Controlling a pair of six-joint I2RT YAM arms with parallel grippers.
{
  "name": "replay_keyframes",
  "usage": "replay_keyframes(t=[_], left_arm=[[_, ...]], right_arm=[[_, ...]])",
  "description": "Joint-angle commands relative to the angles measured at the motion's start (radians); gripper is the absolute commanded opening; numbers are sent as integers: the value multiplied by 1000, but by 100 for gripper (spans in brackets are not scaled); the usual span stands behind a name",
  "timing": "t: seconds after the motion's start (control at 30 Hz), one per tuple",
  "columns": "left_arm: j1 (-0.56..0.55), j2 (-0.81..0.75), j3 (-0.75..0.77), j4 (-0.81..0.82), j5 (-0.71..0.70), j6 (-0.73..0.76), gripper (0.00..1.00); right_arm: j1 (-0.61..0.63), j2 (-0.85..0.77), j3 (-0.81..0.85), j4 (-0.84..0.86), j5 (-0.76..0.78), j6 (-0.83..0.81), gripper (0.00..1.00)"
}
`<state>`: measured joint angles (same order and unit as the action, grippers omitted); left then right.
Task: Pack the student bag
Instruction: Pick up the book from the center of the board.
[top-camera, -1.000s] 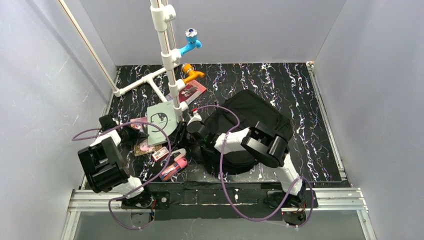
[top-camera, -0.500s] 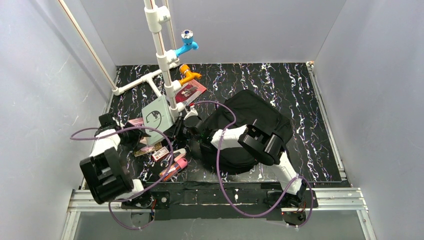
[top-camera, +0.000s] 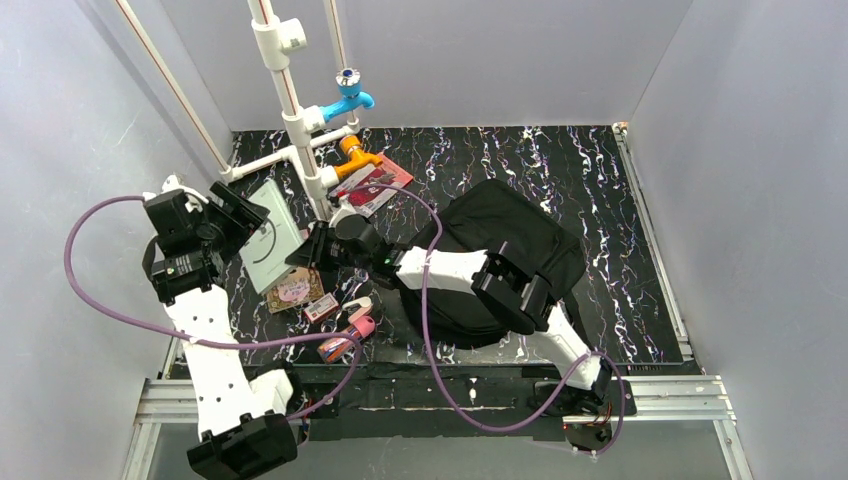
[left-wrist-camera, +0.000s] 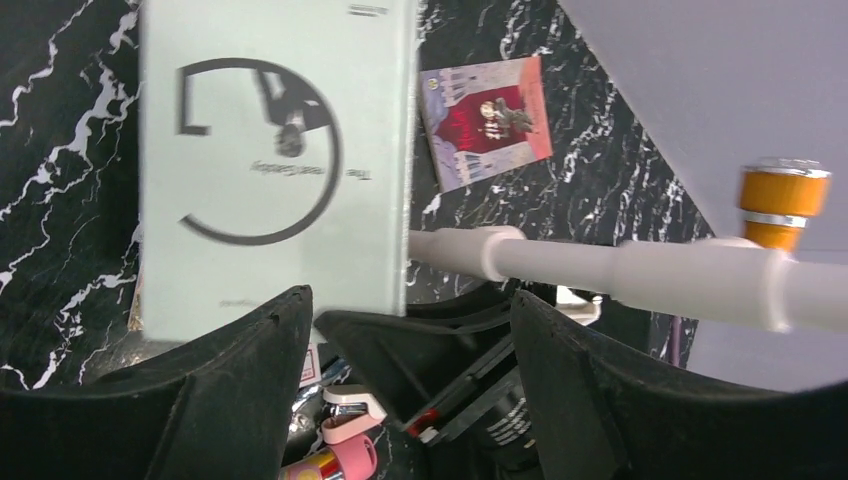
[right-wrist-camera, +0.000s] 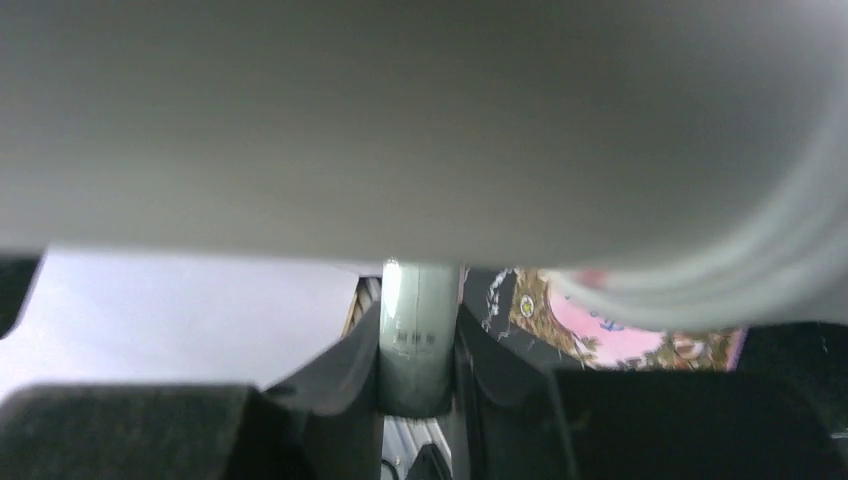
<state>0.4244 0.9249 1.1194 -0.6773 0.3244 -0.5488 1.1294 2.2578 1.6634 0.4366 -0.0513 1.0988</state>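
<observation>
- The right pincer (top-camera: 312, 252) is clamped on the edge of a pale green book (top-camera: 268, 233); in the right wrist view its 2 fingers (right-wrist-camera: 352, 362) press on either side of the book's thin edge (right-wrist-camera: 417, 335).
- The left pincer (top-camera: 238, 212) stands with its jaws apart, just to the left of the same book; in the left wrist view the 2 black fingers (left-wrist-camera: 230, 385) are spread wide and the book (left-wrist-camera: 275, 150), with its black circle design, sits ahead of them, at the tip of the left finger.
- The book is tilted up off the worktop (top-camera: 560, 165), between the 2 pincers.
- The student bag (top-camera: 500, 235) lies on the worktop to the right of the right pincer, partly under that arm's forearm, well apart from the left pincer.
- A white pipe frame (top-camera: 290, 110) stands just behind the right pincer, carrying a blue tap (top-camera: 345, 98) and an orange tap (top-camera: 352, 157).
- A red card (top-camera: 380, 183) lies flat beyond the right pincer, near the orange tap.
- Below both pincers, toward the arm bases, small items lie scattered: a pink-and-brown card (top-camera: 294, 291) and a pink tube (top-camera: 350, 332).
- In the left wrist view the white pipe (left-wrist-camera: 620, 270) crosses just past the right finger.
</observation>
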Motion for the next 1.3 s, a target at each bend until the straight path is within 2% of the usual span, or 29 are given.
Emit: replay_keyframes(t=[0.0, 0.17, 0.3, 0.37, 0.47, 0.57, 0.67, 0.73, 0.77, 0.87, 1.07, 1.2, 1.27], left_arm=[[-33, -10, 118, -122, 20, 25, 71], [-53, -21, 227, -129, 175, -6, 71], [-99, -22, 352, -124, 242, 10, 70], [-117, -23, 387, -118, 254, 23, 71], [-137, -25, 401, -66, 350, 16, 71], [-152, -50, 343, 116, 507, -78, 71], [-192, -47, 256, 437, 675, -327, 71], [-235, -48, 200, 686, 723, -453, 71], [-259, -51, 202, 712, 715, -453, 74], [-343, -69, 226, 711, 650, -411, 81], [-380, -74, 208, 690, 611, -471, 81], [-381, -125, 142, 495, 515, -348, 82], [-383, -125, 126, 348, 475, -253, 80]], right_arm=[[44, -157, 42, 142, -54, -164, 1], [48, -266, -46, 162, -141, -264, 1], [49, -386, -96, 73, -151, -428, 1], [48, -431, -130, 70, -154, -454, 1], [49, -508, -219, 96, -133, -459, 1], [49, -609, -316, 106, -90, -446, 1], [43, -733, -416, 87, -8, -447, 1], [25, -819, -447, 45, 2, -457, 1], [11, -853, -461, 25, -15, -458, 1], [-52, -968, -502, -76, -86, -476, 1], [-127, -1177, -530, -383, -163, -579, 1], [-153, -1270, -585, -525, -171, -550, 1], [-170, -1304, -619, -559, -192, -528, 1]])
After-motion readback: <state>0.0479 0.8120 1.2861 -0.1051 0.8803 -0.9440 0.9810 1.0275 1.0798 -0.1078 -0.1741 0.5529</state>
